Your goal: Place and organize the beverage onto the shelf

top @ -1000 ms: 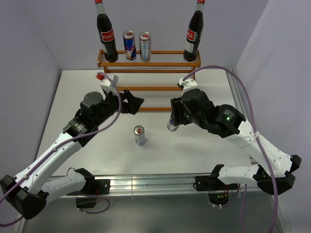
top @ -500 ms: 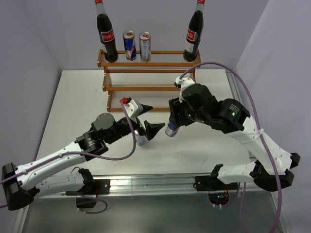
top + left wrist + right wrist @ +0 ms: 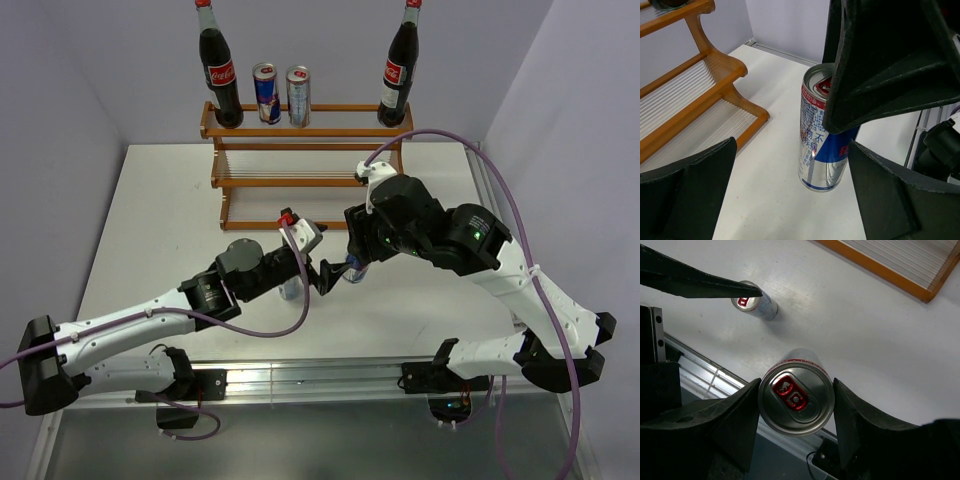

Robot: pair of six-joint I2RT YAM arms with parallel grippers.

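Note:
The wooden shelf (image 3: 300, 181) stands at the back; its top tier carries two cola bottles (image 3: 220, 76) (image 3: 398, 68) and two cans (image 3: 266, 93) (image 3: 298, 95). My right gripper (image 3: 352, 260) (image 3: 796, 397) is shut on a blue-and-silver can (image 3: 796, 399) (image 3: 824, 150), held tilted above the table. Another can (image 3: 291, 289) (image 3: 753, 303) stands on the table, partly hidden by my left gripper (image 3: 318, 279) (image 3: 792, 150). That gripper is open and holds nothing, one finger (image 3: 700, 282) reaching over the standing can's top. The held can lies just ahead of its jaws.
The shelf's two lower tiers (image 3: 700, 95) (image 3: 900, 265) hold nothing. A metal rail (image 3: 320, 378) runs along the table's near edge. Purple cables loop over both arms. Grey walls close in the left, the back and the right.
My left arm has swung from beside the shelf down and to the right, over the standing can. My right gripper has barely shifted, the can still in it.

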